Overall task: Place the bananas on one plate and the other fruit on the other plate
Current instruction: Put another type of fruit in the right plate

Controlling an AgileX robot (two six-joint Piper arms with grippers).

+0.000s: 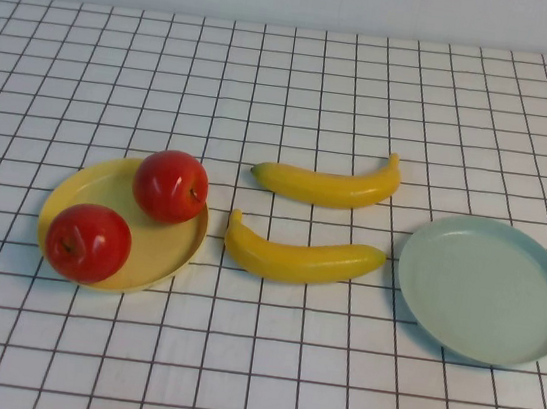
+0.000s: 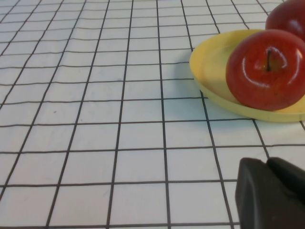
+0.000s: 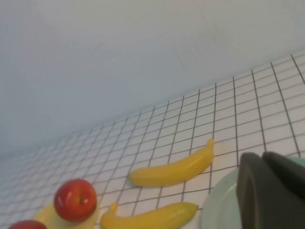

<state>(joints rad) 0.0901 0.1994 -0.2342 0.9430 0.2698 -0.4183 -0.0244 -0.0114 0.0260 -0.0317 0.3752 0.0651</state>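
Observation:
Two red apples (image 1: pixel 171 186) (image 1: pixel 88 243) sit on the yellow plate (image 1: pixel 95 181) at the left. Two yellow bananas (image 1: pixel 328 186) (image 1: pixel 302 257) lie on the cloth in the middle, one behind the other. The pale blue-green plate (image 1: pixel 484 288) is empty at the right. Neither gripper shows in the high view. My left gripper (image 2: pixel 266 162) is shut and empty, low over the cloth near the yellow plate (image 2: pixel 212 57) and the near apple (image 2: pixel 264 71). My right gripper (image 3: pixel 261 155) is shut and empty, in front of the blue-green plate (image 3: pixel 219 205), with both bananas (image 3: pixel 174 171) (image 3: pixel 150 217) beyond it.
A white cloth with a black grid (image 1: pixel 300 77) covers the whole table. A pale wall (image 3: pixel 119 57) stands behind the table's far edge.

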